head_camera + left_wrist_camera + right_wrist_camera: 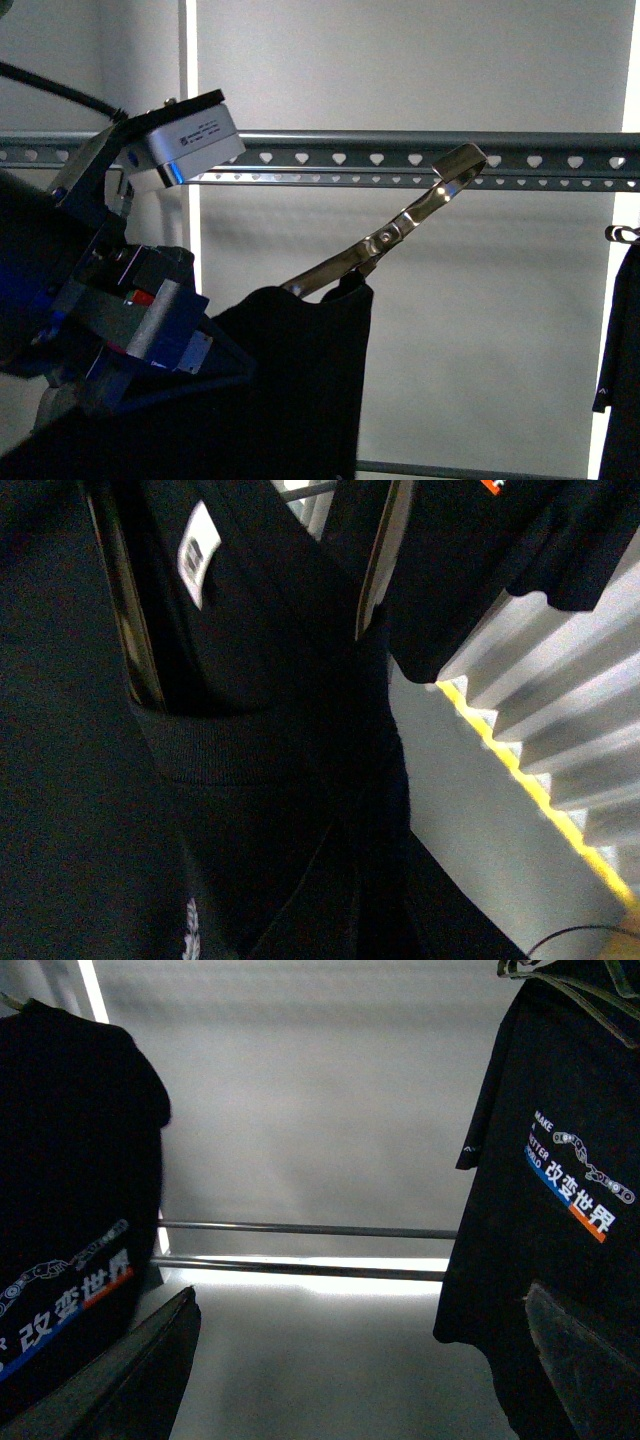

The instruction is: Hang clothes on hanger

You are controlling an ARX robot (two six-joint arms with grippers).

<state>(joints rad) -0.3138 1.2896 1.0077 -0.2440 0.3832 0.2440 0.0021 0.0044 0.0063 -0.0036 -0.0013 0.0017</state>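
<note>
Left gripper against black short-sleeved T-shirt; grip hidden by fabric, cannot tell. Shirt hangs from shiny metal coat hanger, bare arm end in front of dark-grey heart-punched rack rail. Right gripper spread wide, empty

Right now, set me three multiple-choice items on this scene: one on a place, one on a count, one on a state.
1. The metal hanger's free end is in front of: A the floor; B the rail with heart holes; C a thin lower bar.
2. Printed shirts in the right wrist view: A two; B one; C four.
3. The right gripper is: A shut on cloth; B shut on the rail; C open.
B: its bent end shows in front of the rail. A: two separate chest prints show. C: fingers apart, nothing between.
</note>
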